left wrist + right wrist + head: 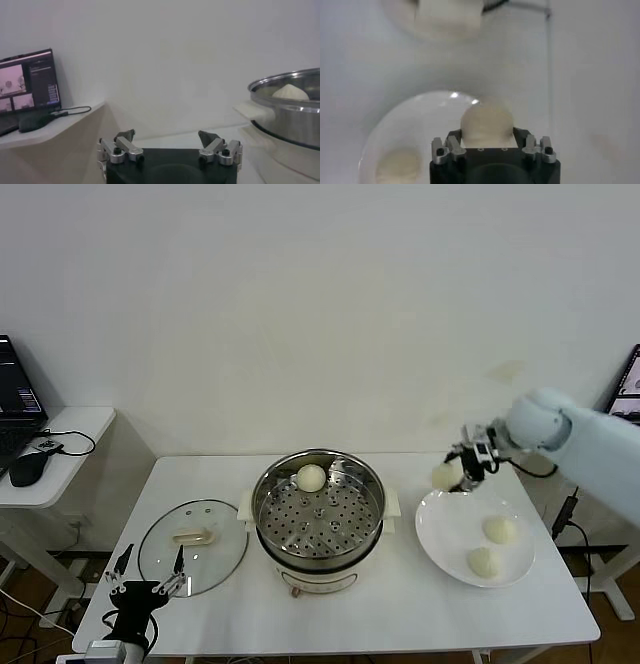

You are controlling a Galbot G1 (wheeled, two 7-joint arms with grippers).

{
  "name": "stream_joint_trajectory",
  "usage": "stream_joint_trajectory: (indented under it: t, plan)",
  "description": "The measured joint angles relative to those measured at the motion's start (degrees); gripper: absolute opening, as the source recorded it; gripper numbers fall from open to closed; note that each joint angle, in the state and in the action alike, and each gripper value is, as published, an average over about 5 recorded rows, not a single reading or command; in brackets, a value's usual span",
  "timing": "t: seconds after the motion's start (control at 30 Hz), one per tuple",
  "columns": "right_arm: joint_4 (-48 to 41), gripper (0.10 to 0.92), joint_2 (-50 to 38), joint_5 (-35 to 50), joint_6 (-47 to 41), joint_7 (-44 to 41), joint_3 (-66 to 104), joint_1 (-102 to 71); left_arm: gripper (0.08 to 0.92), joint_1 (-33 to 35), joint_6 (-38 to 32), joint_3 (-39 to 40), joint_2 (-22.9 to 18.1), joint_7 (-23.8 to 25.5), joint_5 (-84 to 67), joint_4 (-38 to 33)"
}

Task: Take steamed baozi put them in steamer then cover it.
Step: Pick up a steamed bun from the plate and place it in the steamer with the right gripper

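The steel steamer on its cream base stands mid-table with one baozi on its perforated tray; that baozi also shows in the left wrist view. My right gripper is shut on a second baozi, held in the air above the plate's far left edge; the right wrist view shows it between the jaws. Two more baozi lie on the white plate. The glass cover lies flat left of the steamer. My left gripper is open and empty at the table's front left.
A side table at the far left holds a laptop and a mouse. Another screen shows at the right edge. Bare tabletop lies in front of the steamer.
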Motion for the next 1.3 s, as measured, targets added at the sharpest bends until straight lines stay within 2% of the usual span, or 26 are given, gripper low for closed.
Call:
stream_joint_trajectory:
  t: [0.27,0.53,0.9,1.3]
  plan:
    - [3.25,0.658,7.45,11.4,-5.82,3.85,-6.91,9.95,0.823,-0.08,-0.11,-0.03,-0.25,0.0,-0.38,-0.02]
    - [2.42,0.656,17.3,18.7,-11.84,9.12,-9.27,11.12,0.823,-0.02,-0.22,-0.82,-0.55,-0.01,-0.84,-0.37]
    - [-2.2,0.653,28.63,22.08,-17.08,13.9,-10.89,6.84,0.823,-0.26,-0.33,-1.17,-1.28,-0.04,-0.94,-0.58]
    - [-7.54,0.658,36.52,21.86,-19.09,15.83,-11.28,2.24,0.823,-0.1,-0.81,-1.87,-1.36,-0.08,-1.18,-0.47]
